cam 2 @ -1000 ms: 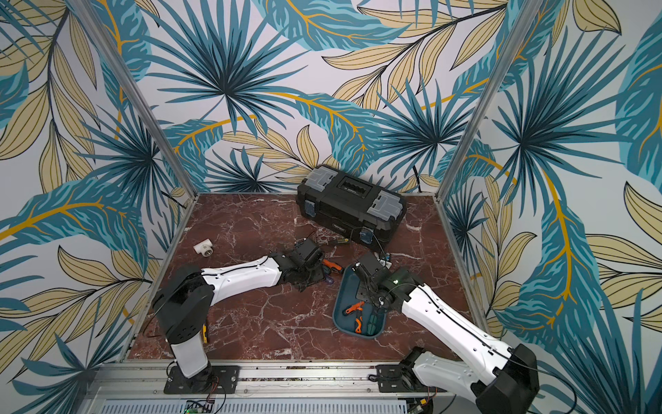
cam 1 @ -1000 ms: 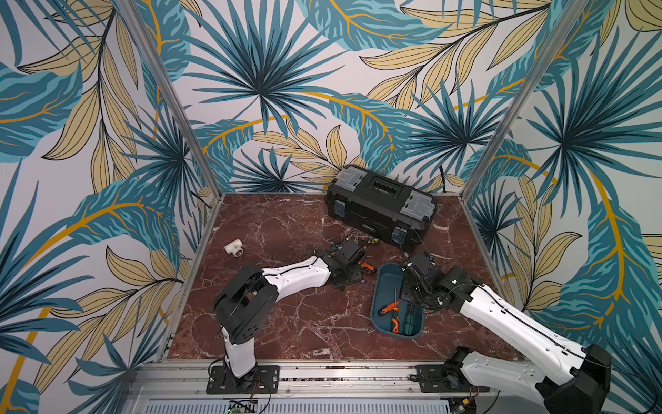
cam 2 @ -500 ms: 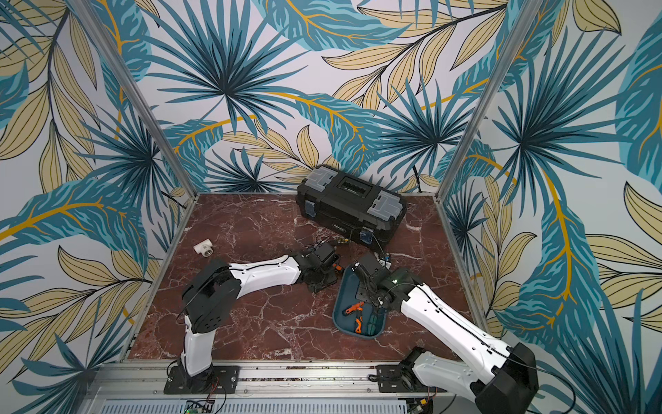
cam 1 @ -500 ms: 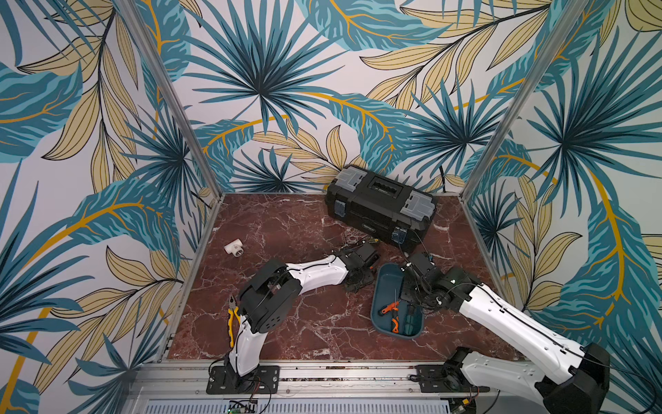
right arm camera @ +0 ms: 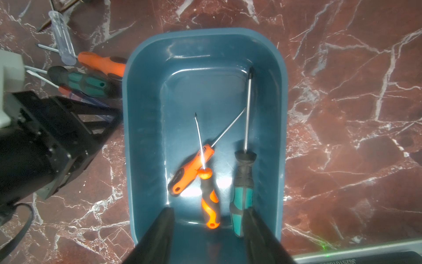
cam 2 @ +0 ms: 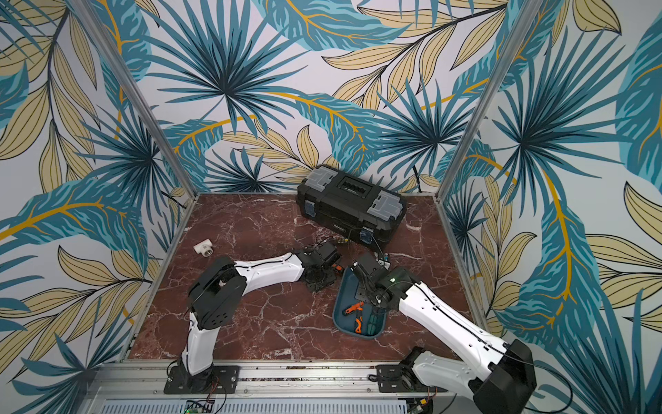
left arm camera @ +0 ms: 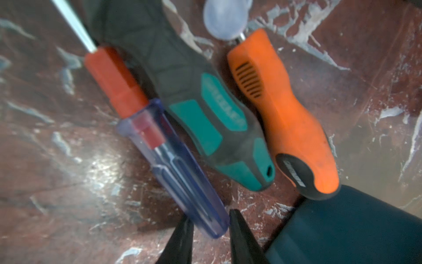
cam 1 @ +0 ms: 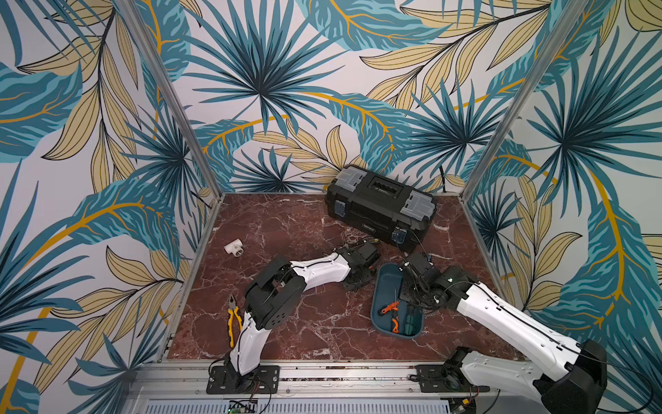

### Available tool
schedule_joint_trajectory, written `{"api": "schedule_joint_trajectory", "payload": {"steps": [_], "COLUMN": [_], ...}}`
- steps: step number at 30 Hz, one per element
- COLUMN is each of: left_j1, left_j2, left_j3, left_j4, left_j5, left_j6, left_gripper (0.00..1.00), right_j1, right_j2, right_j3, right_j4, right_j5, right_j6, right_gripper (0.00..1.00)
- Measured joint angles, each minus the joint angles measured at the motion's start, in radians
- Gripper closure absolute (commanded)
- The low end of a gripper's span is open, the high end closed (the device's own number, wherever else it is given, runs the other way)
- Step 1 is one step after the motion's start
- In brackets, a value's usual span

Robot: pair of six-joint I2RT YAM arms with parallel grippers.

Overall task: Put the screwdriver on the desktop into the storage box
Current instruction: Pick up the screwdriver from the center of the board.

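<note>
Left wrist, screwdriver (left arm camera: 173,164) between claw (left arm camera: 210,217) tips

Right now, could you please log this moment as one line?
left gripper: straddles clear-handled screwdriver on table | right gripper: open over box | box: three screwdrivers

A black toolbox (cam 1: 379,204) with grey latches sits closed and askew by the back wall in both top views (cam 2: 353,202). A white pipe tee (cam 1: 234,248) lies well apart from it, near the left wall. Yellow-handled pliers (cam 1: 233,319) lie nearer the front rail (cam 1: 340,372). Leaf-print walls (cam 1: 268,89) and aluminium posts (cam 1: 172,96) enclose everything.
</note>
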Motion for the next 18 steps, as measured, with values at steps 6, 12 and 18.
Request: {"api": "schedule_joint_trajectory", "payload": {"steps": [6, 12, 18], "left_j1": [0.025, 0.053, 0.088], "left_j2": [-0.043, -0.057, -0.057], "left_j3": [-0.053, -0.068, -0.068], "left_j4": [-0.003, -0.023, -0.023], "left_j5": [-0.020, -0.050, -0.064], "left_j6": [-0.003, 0.029, 0.071], "left_gripper": [0.53, 0.51, 0.59], "right_j1": [0.000, 0.000, 0.000], "right_j2": [0.011, 0.011, 0.011], "right_j3": [0.000, 0.000, 0.000], "right_j4": [0.000, 0.000, 0.000], "right_j5": [-0.005, -0.008, -0.009], "right_j6": [0.000, 0.000, 0.000], "right_gripper": [0.46, 0.46, 0.46]}}
